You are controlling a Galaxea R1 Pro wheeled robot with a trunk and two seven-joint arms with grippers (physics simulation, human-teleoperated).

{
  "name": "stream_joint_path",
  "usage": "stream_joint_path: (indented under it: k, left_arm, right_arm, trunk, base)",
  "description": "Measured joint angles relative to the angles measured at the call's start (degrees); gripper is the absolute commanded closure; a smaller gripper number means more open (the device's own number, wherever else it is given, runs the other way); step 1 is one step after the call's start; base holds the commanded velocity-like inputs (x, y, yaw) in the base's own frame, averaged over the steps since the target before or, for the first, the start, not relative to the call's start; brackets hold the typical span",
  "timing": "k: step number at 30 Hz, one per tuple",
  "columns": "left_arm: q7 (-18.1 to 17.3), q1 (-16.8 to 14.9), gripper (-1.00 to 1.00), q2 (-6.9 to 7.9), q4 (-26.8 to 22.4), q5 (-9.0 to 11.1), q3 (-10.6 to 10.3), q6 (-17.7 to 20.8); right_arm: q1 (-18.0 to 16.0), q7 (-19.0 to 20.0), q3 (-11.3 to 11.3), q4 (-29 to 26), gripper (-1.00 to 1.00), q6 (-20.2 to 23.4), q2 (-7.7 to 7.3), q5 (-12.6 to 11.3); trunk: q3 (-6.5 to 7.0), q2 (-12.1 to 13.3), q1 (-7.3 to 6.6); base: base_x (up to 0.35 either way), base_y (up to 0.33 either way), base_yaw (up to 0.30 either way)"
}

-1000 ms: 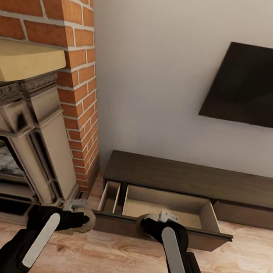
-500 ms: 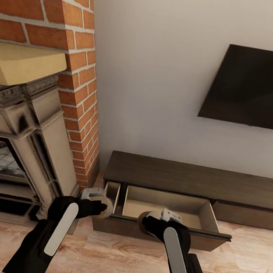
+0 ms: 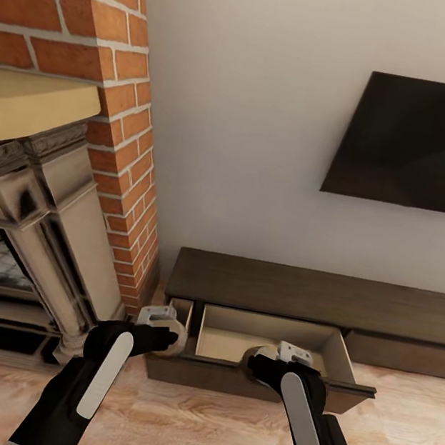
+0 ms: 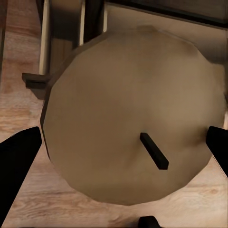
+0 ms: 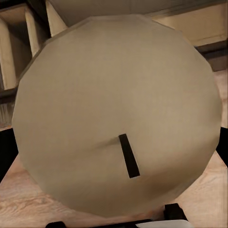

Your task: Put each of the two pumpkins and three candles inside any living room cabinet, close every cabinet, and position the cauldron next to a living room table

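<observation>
My left gripper (image 3: 164,330) is shut on a squat tan candle (image 3: 174,340) at the front of the cabinet's narrow open drawer (image 3: 182,312). The left wrist view looks down on that candle (image 4: 128,114), its black wick up, between black fingers (image 4: 19,166). The right gripper (image 3: 270,357) is shut on a second candle (image 3: 262,354) over the front edge of the wide open drawer (image 3: 269,335), which is pale beige inside. That candle (image 5: 114,104) is large in the right wrist view. The cabinet (image 3: 312,293) is long, low and dark brown. Pumpkins, cauldron and table are out of view.
A brick fireplace (image 3: 121,133) with a stone surround (image 3: 49,222) stands at the left, close to the left arm. A dark TV (image 3: 417,143) hangs on the wall above the cabinet. Light wood plank floor (image 3: 216,431) lies in front.
The left arm has swung right and forward, carrying its candle from beside the fireplace to the narrow drawer. The right gripper has shifted slightly right with its candle. The view has shifted a little.
</observation>
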Motion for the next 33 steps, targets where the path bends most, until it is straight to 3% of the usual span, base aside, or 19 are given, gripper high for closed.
stream_joint_path:
  k: [20, 33]
  left_arm:
    - [0.0, 0.0, 1.0, 0.05, 0.7, 0.0, 0.4, -1.1]
    - [0.0, 0.0, 1.0, 0.0, 1.5, 0.2, 0.0, -1.6]
  right_arm:
    - [0.2, 0.2, 0.1, -1.5, 1.0, 0.6, -0.08, -0.1]
    - [-0.1, -0.2, 0.7, -0.8, 1.0, 0.6, 0.96, -0.4]
  trunk:
    - [0.0, 0.0, 0.0]
    - [0.0, 0.0, 0.0]
  base:
    - [0.2, -0.186, 0.0]
    - [0.207, -0.202, 0.0]
